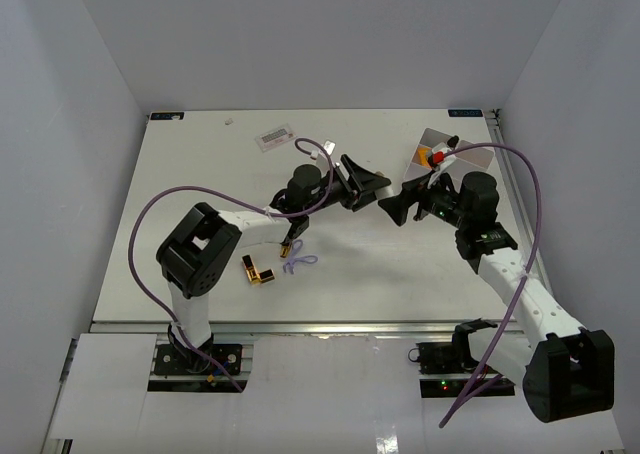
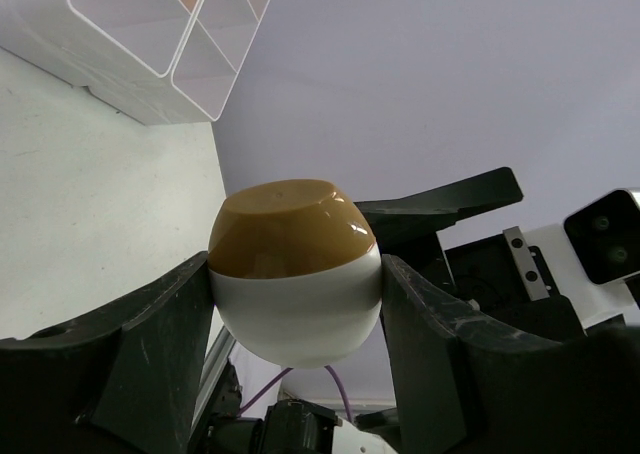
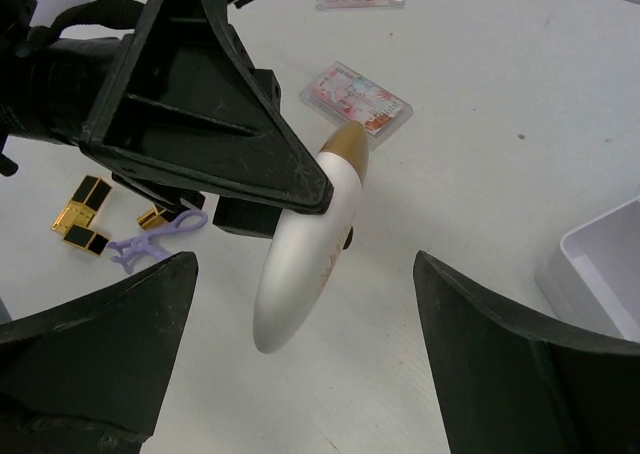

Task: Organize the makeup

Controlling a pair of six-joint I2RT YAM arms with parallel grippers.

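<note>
The left gripper (image 1: 370,187) is pinching a white tube (image 3: 305,239) with a brown-gold cap. It holds the tube up in the air over the middle of the table (image 1: 200,174), one finger on each side, close to the cap end. The right gripper (image 1: 398,207) is just beside it, with its fingers spread wide and nothing in them. The round white end of the tube pokes toward that wide gap.

This looks like a pass from one gripper to the other. To do it well, the right gripper should slide in until the white end sits deep between its fingers. Then it should squeeze the white part, not just the very tip. The left gripper should let go only after the right one has a firm hold. The two grippers are very close, so the move should be slow, with no bumping. After that, the tube probably goes to the white tray (image 2: 110,84) at the far right of the table.

The tube is long and slim, fat in the middle and round at the white end. It is smooth and shiny, so it looks slippery and might twist or slide out of a weak squeeze. It hangs tilted, not flat.

Under it on the table lie gold-and-black lipstick tubes (image 3: 80,209), a small purple thing (image 3: 155,239) and a flat clear packet (image 3: 358,99).
</note>
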